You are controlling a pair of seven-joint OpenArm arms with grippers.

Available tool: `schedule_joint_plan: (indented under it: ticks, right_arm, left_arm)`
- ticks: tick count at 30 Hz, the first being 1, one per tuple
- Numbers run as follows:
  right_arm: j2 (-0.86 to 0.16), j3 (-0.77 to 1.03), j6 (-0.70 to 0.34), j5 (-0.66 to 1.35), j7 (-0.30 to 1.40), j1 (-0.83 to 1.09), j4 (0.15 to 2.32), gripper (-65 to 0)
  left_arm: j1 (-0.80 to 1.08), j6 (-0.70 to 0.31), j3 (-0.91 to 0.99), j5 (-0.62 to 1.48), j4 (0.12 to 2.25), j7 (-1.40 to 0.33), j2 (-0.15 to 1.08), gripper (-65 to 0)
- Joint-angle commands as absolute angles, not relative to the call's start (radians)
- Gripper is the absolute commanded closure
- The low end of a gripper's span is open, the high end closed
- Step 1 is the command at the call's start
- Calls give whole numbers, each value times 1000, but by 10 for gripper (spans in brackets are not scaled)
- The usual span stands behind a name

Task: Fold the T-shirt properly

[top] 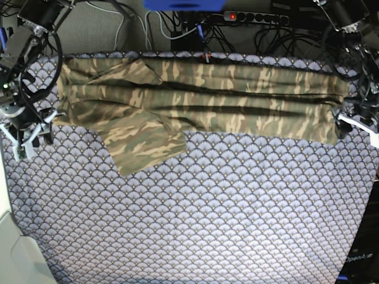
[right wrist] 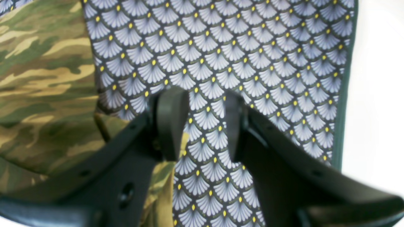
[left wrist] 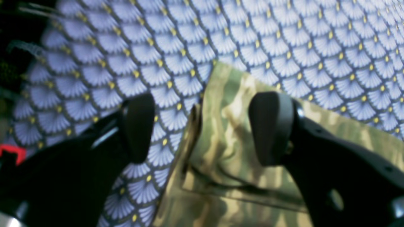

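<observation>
Where T-shirt [top: 201,106] lies, tablecloth [top: 207,219], cables [top: 177,26]

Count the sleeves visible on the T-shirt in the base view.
1. A sleeve sticks out toward the camera from the T-shirt, near the right gripper. A second may be folded under and hidden.

Faint "OpenArm" lettering shows on the dark robot base [top: 360,260], lower right corner.

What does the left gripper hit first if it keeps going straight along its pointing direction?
Probably the T-shirt: the open left gripper straddles its edge, with the tablecloth just beside it. The wrist view is blurred, so depth is uncertain.
</observation>
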State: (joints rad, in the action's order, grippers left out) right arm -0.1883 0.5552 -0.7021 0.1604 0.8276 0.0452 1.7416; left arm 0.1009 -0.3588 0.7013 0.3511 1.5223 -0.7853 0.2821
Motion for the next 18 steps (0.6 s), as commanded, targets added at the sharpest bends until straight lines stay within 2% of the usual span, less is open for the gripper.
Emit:
schedule_joint_plan:
  ticks: [1, 11, 18]
  right_arm:
    - [-205, 559, -698, 171, 808, 33, 1756, -241]
    - [-206, 547, -698, 171, 808, 44, 1756, -241]
    - [-209, 549, -698, 170, 808, 58, 1756, -241]
  left_arm:
    - [84, -354, 704, 355, 1532, -768, 297, -472]
    - [-81, -361, 691, 229, 1267, -750, 297, -472]
    - [-99, -354, 558, 211, 1190, -656, 300, -472]
